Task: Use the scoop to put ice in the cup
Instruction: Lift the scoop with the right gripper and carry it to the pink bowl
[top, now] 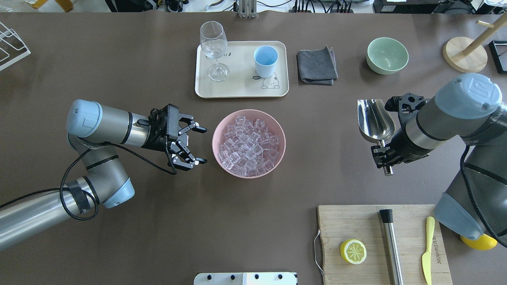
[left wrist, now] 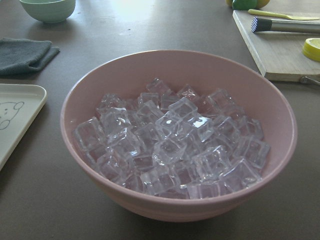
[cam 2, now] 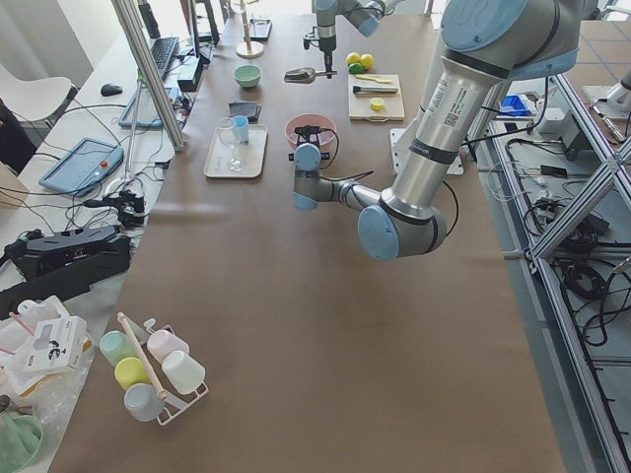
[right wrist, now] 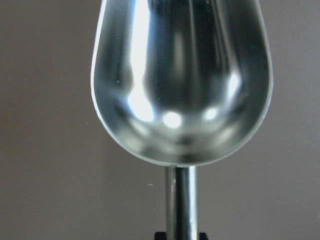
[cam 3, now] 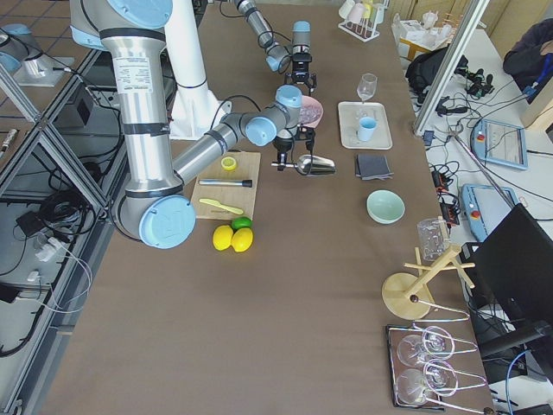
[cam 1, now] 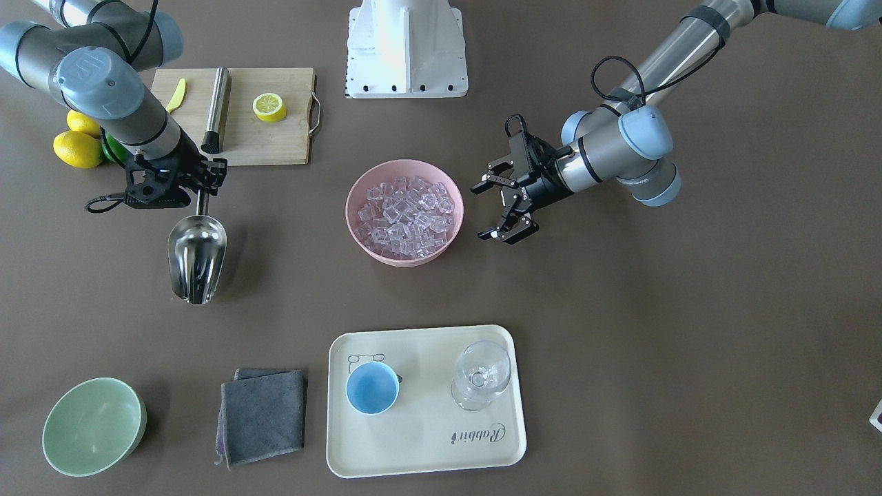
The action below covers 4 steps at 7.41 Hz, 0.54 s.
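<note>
The scoop [right wrist: 182, 80] gleams mirror-bright (deep, rounded trough).

Shiny scoop held, ice in the pink bowl, blue cup empty.
The scoop [cam 1: 196, 258] is empty. Its thin handle is pinched between the fingers of the right gripper [cam 1: 201, 187], and its deep end sticks out past them, open side up. The ice [cam 1: 406, 217], lots of little clear cubes, fills a pink bowl [cam 1: 353, 196] just in front of the spread fingers of the left gripper [cam 1: 484, 212]. The light-blue cup [cam 1: 372, 388] stands upright and empty, well apart from both sets of fingers.
</note>
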Each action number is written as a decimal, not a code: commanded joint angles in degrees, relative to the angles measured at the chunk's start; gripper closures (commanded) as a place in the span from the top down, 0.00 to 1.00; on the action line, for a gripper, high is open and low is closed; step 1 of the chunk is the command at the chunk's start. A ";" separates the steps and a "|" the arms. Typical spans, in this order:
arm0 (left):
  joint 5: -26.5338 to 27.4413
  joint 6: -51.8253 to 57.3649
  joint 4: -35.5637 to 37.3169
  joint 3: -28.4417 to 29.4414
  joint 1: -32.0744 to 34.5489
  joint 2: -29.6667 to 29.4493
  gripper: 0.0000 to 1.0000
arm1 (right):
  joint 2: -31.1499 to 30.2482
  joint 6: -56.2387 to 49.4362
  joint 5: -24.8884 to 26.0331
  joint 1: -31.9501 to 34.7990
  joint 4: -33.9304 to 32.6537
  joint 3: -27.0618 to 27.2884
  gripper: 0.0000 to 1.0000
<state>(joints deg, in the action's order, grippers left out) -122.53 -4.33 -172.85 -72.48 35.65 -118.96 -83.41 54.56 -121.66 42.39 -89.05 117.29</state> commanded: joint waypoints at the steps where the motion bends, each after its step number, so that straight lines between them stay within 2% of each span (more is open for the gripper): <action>1: -0.43 -0.24 0.76 -0.03 -0.49 0.13 0.98 | 0.69 -20.70 0.19 7.16 -9.18 6.10 0.00; 2: -0.52 -0.24 3.54 -1.86 -0.32 0.39 0.98 | 1.05 -27.07 -0.33 8.05 -11.03 7.32 0.00; 3: -0.52 -0.24 10.70 -6.66 -0.23 1.35 0.98 | 2.36 -27.48 -1.64 8.06 -13.92 8.64 0.00; 4: -0.52 -0.24 14.60 -10.97 -0.40 3.63 0.98 | 5.07 -29.40 -3.83 7.80 -18.83 10.65 0.00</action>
<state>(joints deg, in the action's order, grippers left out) -123.01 -4.56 -165.95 -76.67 35.34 -118.04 -81.71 29.22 -122.66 50.03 -101.12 125.05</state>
